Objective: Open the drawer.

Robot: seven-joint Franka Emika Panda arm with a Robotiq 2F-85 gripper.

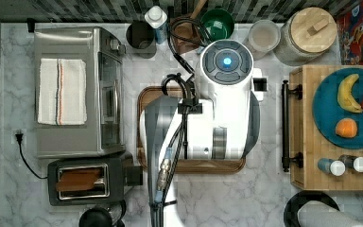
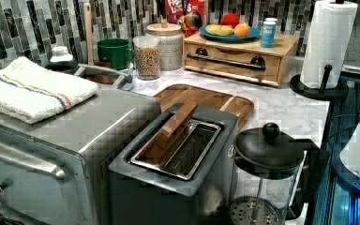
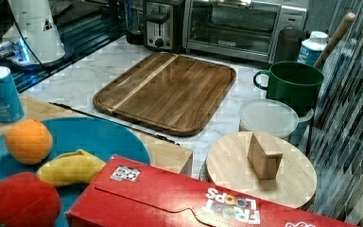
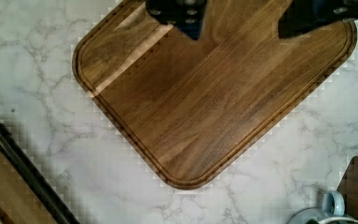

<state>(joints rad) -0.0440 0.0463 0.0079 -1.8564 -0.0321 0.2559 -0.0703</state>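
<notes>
The drawer (image 2: 232,61) is shut and untouched, so the whole task is left. It sits in a light bamboo box at the desk's (image 1: 217,198) edge on the top view's right, with a long black bar handle (image 1: 285,125) across its front. The claw (image 4: 242,21) hangs released above the walnut cutting board (image 4: 205,93), well apart from the handle.

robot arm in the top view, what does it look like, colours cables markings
The arm has a glossy white shell with grey panels. On top sits a round grey cap with a glowing blue light. Black cables loop along one side and run down to a metal connector. In the wrist view, the gripper shows as dark, black parts.
</notes>
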